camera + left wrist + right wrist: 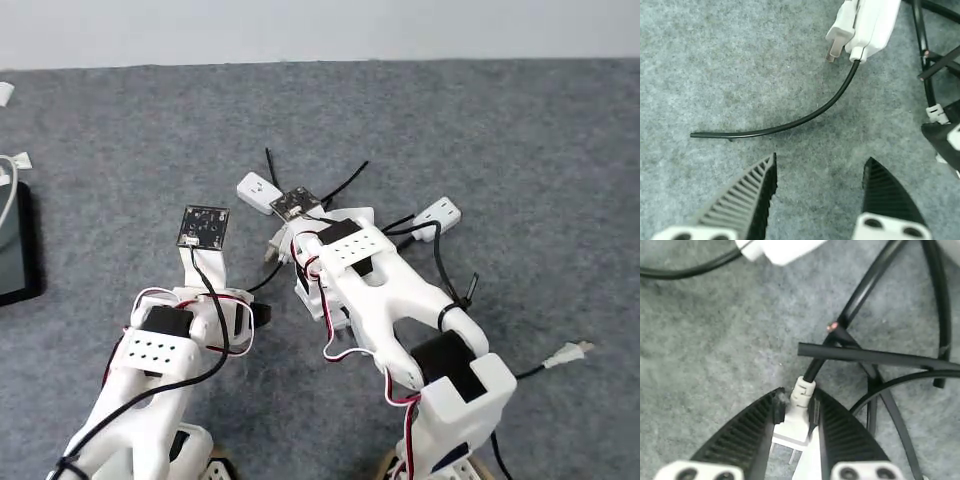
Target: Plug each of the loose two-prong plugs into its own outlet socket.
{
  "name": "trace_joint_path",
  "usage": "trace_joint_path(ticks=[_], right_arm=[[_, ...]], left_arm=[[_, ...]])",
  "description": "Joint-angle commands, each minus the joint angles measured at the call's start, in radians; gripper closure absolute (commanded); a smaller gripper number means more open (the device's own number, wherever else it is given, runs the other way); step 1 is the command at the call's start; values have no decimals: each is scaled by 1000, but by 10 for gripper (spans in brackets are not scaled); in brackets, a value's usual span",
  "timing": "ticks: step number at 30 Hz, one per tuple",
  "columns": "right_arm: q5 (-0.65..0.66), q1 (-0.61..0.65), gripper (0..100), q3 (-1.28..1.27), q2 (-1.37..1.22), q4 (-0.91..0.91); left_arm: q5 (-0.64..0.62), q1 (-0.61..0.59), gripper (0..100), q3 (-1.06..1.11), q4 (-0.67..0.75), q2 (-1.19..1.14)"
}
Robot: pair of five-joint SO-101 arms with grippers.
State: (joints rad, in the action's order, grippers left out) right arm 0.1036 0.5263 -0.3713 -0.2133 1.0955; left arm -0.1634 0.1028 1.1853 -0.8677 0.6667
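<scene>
— Surface?
— Table (520, 130), grey carpet-like cover, viewed from above.
— Items lying on it, middle?
— White socket (258, 188), flat on the cover. Second socket (438, 213), also white, farther right, well apart from the first. Black cables (345, 185), crossing between the two.
— Right side?
— White plug (571, 352), loose, near the edge. Black cord (530, 371) attached, running back toward the near edge.
— Left side?
— Dark flat slab (14, 245) at the edge, partly cut off. Small white scraps (20, 160) just beyond it.
</scene>
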Motion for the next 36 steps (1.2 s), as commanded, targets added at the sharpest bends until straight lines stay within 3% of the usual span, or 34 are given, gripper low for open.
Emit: trace_joint_path(ticks=[1,3,10,18,25,30,36], right_arm=[[35,2,942,26,2,16],[37,2,998,26,-4,16],[34,-4,990,25,25,44],[35,-4,990,20,344,171],[34,36,990,21,657,303],[40,93,990,23,832,346],[69,170,990,9,912,344]], left_arm=[[11,5,809,-12,-5,8],[11,5,809,-12,-5,8],[11,5,809,-12,-5,6],[48,5,810,-12,0,-3],[60,5,971,-13,38,-21],[72,9,984,-114,44,-265],[310,6,985,-305,-101,-512]])
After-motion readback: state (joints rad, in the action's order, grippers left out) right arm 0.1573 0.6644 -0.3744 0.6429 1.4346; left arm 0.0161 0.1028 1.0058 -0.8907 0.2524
